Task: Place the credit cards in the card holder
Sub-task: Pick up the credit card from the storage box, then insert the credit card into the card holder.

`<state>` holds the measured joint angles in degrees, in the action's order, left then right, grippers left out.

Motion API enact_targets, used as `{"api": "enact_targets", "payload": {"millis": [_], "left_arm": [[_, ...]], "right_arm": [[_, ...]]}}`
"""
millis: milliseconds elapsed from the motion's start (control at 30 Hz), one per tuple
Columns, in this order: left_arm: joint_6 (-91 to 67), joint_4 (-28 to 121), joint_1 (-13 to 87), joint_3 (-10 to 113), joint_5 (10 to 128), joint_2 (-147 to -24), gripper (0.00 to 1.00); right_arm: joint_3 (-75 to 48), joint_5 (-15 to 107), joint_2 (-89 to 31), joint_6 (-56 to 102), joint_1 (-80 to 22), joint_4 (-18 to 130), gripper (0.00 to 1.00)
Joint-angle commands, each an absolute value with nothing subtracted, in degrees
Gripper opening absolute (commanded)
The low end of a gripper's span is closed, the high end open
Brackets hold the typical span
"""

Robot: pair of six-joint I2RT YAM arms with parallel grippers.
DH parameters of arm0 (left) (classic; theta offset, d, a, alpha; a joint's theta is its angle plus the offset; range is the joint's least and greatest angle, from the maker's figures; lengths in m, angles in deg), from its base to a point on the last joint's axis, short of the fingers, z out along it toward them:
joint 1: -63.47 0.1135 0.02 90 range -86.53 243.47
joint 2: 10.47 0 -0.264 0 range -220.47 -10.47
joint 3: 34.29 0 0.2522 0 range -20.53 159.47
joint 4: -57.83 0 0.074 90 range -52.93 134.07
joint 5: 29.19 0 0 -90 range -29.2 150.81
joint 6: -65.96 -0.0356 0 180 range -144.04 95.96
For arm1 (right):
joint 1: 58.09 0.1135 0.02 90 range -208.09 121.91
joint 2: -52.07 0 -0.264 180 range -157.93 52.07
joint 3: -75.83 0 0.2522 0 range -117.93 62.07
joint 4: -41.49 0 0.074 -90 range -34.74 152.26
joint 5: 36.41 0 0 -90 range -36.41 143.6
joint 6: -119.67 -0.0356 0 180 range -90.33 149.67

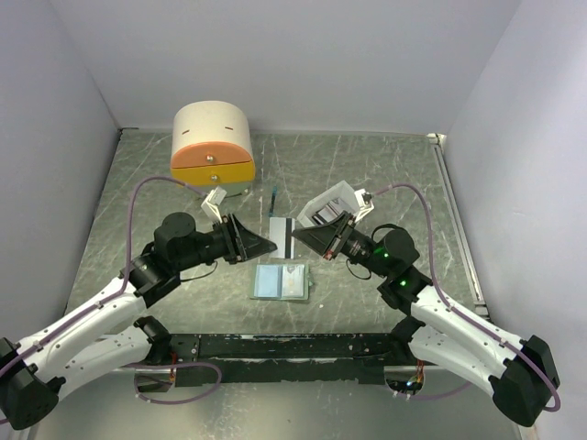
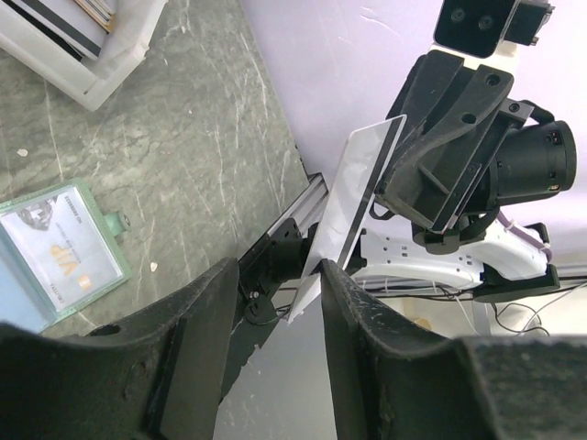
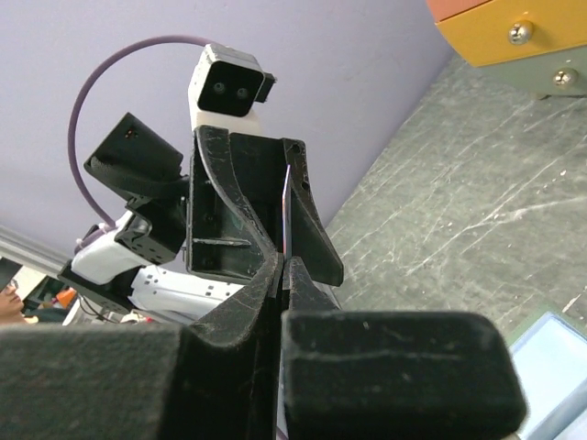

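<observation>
My right jaws are together, clamped on one long edge of a credit card (image 1: 282, 236), the edge beside its dark stripe. In the right wrist view the card stands edge-on in the closing line of these jaws and shows as a thin pale sliver.

My left jaws are apart and face the right jaws head-on. The card's free long edge sits in the gap between the left fingers (image 2: 367, 339), nearer one finger than the other. I cannot tell whether it touches that finger. These jaws grip nothing.

Governing relation: the card bridges the two sets of jaws, above the surface (image 1: 385, 174). Its long axis runs crosswise to the line joining the jaws, from the far side towards the near edge in the overhead view, with the pale face turned upward.

The card holder (image 1: 280, 282) lies flat on the surface, just nearward of the held card and between the two arms, about equally close to each. It lies opened out, and a printed card (image 2: 60, 252) shows through its clear pocket.

Judgement: this is a transfer between arms. The next move calls for the left jaws to close squarely on the free edge before the right jaws release. An off-centre closure could twist the card. The held card then has to travel down and nearward to the holder
</observation>
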<state>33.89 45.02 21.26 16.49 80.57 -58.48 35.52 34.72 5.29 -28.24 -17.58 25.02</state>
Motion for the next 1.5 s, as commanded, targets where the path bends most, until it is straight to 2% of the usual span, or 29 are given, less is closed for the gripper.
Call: {"api": "enact_targets", "payload": {"millis": [0,67,200,367,533,667,800,967,1133,1333,1467], "left_arm": [[35.2,49.2,20.9,15.4,81.7,-56.7,0.51],[35.3,49.4,20.9,15.2,81.1,-56.2,0.46],[35.7,50.8,21.0,14.4,80.3,-55.2,0.27],[34.8,50.7,21.0,14.9,80.8,-55.7,0.08],[35.8,53.3,21.0,13.1,81.2,-56.1,0.07],[35.7,50.3,21.0,12.9,79.6,-56.2,0.07],[31.2,42.0,21.0,13.1,73.9,-56.4,0.07],[30.7,42.4,21.0,10.7,71.4,-57.4,0.07],[29.3,39.8,21.0,10.3,72.7,-62.4,0.07],[30.9,43.1,21.0,6.5,75.8,-68.3,0.07],[31.7,45.8,21.0,4.9,76.9,-70.1,0.07]], "right_arm": [[35.2,33.5,5.3,-28.6,-17.5,24.0,0.0],[35.1,33.0,4.6,-28.4,-17.5,24.4,0.0],[35.1,32.2,3.8,-27.7,-17.5,27.2,0.0],[36.2,32.0,4.2,-27.6,-17.4,29.1,0.0],[36.6,32.4,3.9,-27.0,-17.5,30.6,0.0],[35.3,34.6,4.3,-24.9,-17.5,36.8,0.2],[37.1,38.0,6.2,-24.7,-17.5,39.9,0.29],[37.2,42.1,4.9,-22.5,-17.4,46.0,0.37],[31.8,50.8,-0.5,-21.8,-15.0,59.9,0.37],[28.9,53.7,-8.3,-20.8,-9.9,61.3,0.36],[24.6,59.8,-14.9,-18.7,-5.3,64.9,0.36]]}}
